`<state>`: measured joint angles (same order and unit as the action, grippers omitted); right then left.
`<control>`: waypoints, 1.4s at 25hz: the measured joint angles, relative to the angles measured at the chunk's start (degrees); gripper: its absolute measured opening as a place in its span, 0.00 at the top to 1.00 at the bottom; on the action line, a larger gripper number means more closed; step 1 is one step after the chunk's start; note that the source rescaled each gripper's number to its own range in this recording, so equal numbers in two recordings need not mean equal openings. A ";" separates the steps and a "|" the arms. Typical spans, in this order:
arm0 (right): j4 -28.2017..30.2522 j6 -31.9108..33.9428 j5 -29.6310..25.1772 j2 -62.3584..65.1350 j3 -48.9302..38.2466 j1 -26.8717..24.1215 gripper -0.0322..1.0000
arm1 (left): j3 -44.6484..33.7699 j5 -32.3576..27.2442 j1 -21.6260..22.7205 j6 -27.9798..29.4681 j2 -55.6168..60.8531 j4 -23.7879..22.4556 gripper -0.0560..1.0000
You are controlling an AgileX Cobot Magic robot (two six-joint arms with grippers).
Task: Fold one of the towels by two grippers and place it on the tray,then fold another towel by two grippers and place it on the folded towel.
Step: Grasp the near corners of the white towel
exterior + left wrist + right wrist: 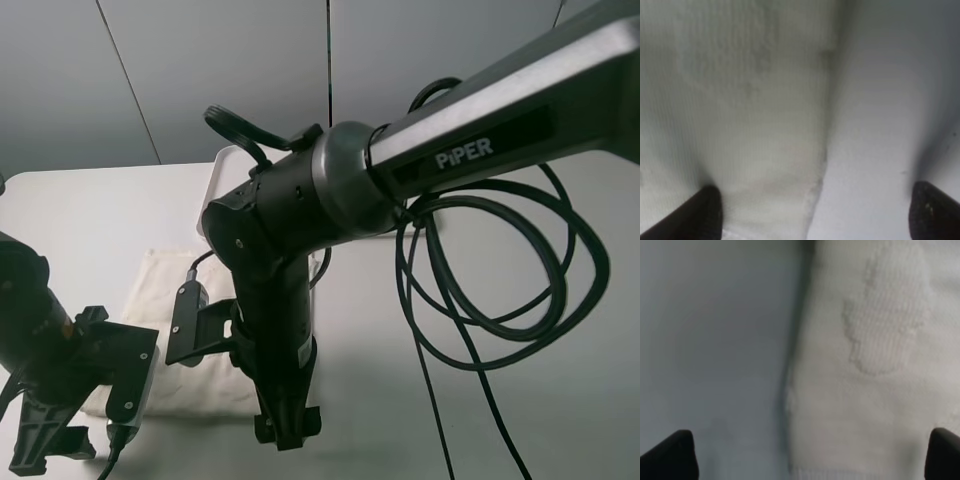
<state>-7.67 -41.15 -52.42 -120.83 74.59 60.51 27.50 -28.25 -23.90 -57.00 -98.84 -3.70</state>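
**Desk:** What have you got at the left gripper [817, 215]?

**Operator:** My jaws are spread wide there, with nothing between them. One black fingertip [705, 212] sits over the cream towel [755, 125] and the other over bare table [880, 100]. The towel's edge runs through the gap and away ahead of the tool. The view is blurred, so I cannot tell whether the tips touch the cloth.

**Desk:** And the right gripper [807, 455]?

**Operator:** The same, mirrored. The jaws are fully apart and hold nothing. One tip is above the towel and the other above the table, with the cloth's border between them. Just ahead of the fingers I see a faint raised pattern in the terry.

**Desk:** From up high?

**Operator:** Both tools point down at the near side of the towel, one toward each end. The cloth lies flat on the table between them and stretches away beyond. My right arm [330, 190] covers much of the far part. Past the towel, behind that arm, a corner of the white tray [224, 172] shows, and I cannot see what is on it. A black cable [500, 330] hangs in loops beside the right arm.
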 joint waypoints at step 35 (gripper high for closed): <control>1.29 7.21 5.15 -0.14 -5.91 0.73 0.12 | 0.00 0.35 -0.10 0.09 -0.13 0.00 0.02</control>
<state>-6.38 -33.94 -47.27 -120.97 68.68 61.24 27.50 -27.90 -24.00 -56.91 -98.97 -3.70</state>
